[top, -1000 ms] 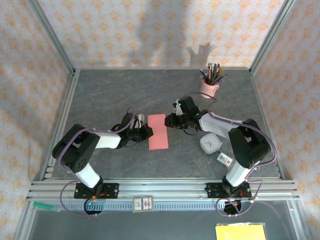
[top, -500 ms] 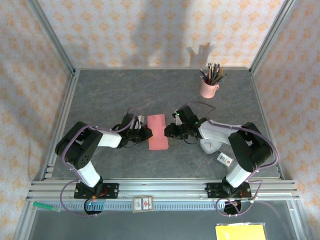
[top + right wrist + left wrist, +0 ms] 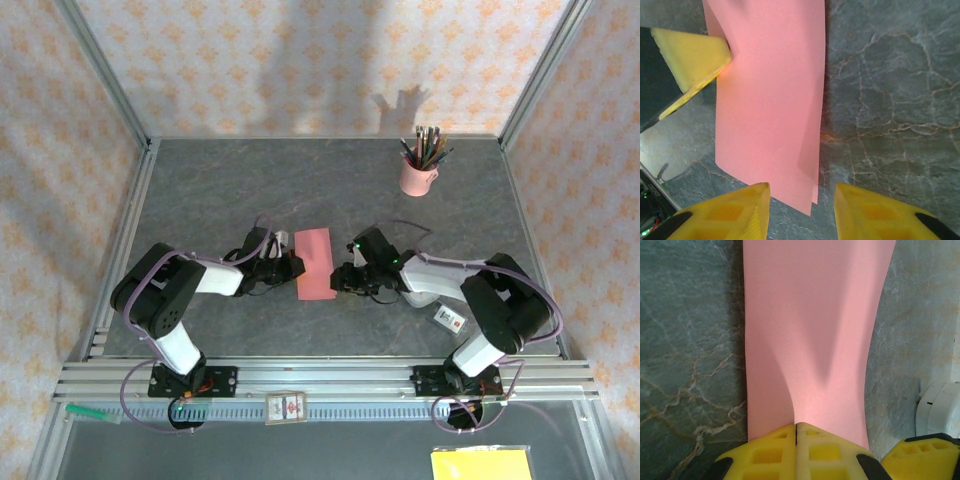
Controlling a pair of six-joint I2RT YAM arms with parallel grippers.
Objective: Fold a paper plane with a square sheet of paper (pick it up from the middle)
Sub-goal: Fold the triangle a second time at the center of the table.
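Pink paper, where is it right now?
In the top view, the pink paper lies mid-table between the left hand, which pinches its edge, and the open right hand.

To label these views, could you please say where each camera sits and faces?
Top external: above, behind the bases, looking down on the table; both arms show.
Left wrist: looks past the left gripper, shut on the square sheet of paper.
Right wrist: looks down past the open right gripper.
Both wrist views share that sheet.

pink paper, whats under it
Grey table lies below the pink paper; a second paper layer peeks out at its corner. Anything beneath its middle is covered.
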